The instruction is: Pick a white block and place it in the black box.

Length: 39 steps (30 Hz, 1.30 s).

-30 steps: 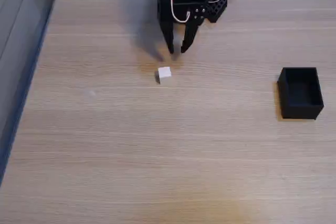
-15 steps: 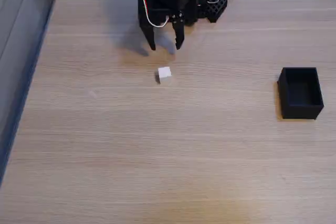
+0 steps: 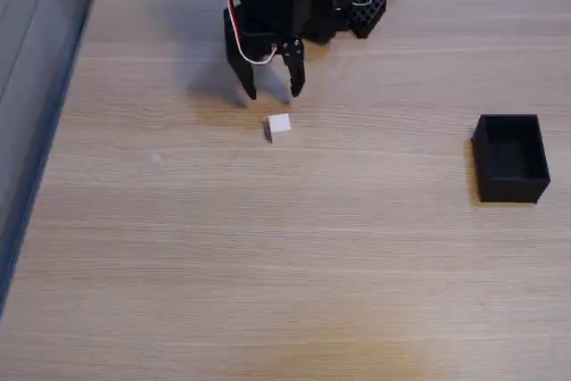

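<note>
my two black fingers (image 3: 246, 78) stand spread wide with nothing between them, tips pointing down at the light wood-grain table (image 3: 268, 256). the black two-finger gripper (image 3: 271, 93) with its red and white wires hangs near the far edge of the table in the fixed view, left of that edge's middle. i cannot tell from this angle how high the tips sit above the wood.

the tiny plain white cube (image 3: 279, 124) rests on the table just beside the gripper, on the near side of the tips and a little toward the right fingertip. it is untouched and apart from both fingers.

the small matte black open-topped box (image 3: 510, 157) sits close to the right edge of the table, well apart from the cube and from the gripper. its inside looks empty as far as i can make out.

by my reading the task is barely begun: the cube is not yet grasped, and nothing is in the box. what is left is nearly all of it: bring the open fingers over the cube, close on it, lift, carry it across to the right edge and let it go inside the box.
</note>
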Available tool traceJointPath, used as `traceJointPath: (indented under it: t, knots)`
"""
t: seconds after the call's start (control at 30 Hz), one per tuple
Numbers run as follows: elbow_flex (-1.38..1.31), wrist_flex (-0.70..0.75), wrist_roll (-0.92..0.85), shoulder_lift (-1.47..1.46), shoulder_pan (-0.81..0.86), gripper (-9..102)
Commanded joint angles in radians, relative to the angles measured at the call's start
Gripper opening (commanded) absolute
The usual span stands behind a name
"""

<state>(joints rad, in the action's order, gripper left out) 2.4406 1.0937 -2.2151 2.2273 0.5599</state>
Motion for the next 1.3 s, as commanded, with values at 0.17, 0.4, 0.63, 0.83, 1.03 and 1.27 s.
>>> traceJointPath:
  t: [0.17, 0.4, 0.63, 0.83, 1.03, 1.27]
  knots:
    - [-0.081, -0.038, 0.003, -0.098, -0.011, 27]
    - [-0.095, -0.067, 0.049, -0.152, -0.051, 27]
    - [-0.117, -0.069, 0.112, -0.176, -0.110, 27]
    - [-0.135, -0.095, 0.133, -0.218, -0.127, 27]
    - [-0.144, -0.129, 0.137, -0.259, -0.124, 27]
    - [-0.149, -0.175, 0.143, -0.304, -0.123, 27]
